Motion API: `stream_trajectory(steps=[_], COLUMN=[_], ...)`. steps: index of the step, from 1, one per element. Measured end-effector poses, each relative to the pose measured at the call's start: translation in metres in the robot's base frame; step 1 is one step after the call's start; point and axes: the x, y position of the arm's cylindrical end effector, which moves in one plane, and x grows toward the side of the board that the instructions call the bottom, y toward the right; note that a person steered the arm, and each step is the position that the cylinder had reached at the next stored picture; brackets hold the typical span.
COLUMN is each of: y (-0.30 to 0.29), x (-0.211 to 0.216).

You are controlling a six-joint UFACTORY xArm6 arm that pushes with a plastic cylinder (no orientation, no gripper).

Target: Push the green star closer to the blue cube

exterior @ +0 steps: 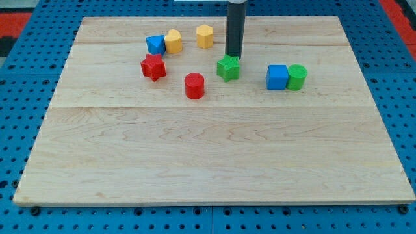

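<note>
Our arm carries no hand to spread or pinch, only a straight dark rod that comes down from the view's top, and our tip (233, 56) rests at the upper edge of the green star (228, 67), touching it or very nearly so; we cannot tell which. The star thus lies just below our tip, toward the view's bottom. To the view's right of our tip, a little lower, sits the blue cube (277, 77), near but clearly apart from the star, with a green cylinder (297, 77) touching its far side. To the view's left of our tip and slightly lower stands a red cylinder (194, 86), and farther left a red star (153, 67). Up and to the left of our tip we see a yellow block (205, 36) standing alone, then another yellow block (173, 41) pressed against a small blue block (155, 44) whose shape we cannot make out surely. All of them rest on the pale wooden board (208, 162), which sits on a blue perforated table (26, 117).
</note>
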Motion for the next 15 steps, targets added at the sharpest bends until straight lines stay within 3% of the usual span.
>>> stream_trajectory(steps=[4, 15], y=[-0.046, -0.01], x=[-0.004, 0.052])
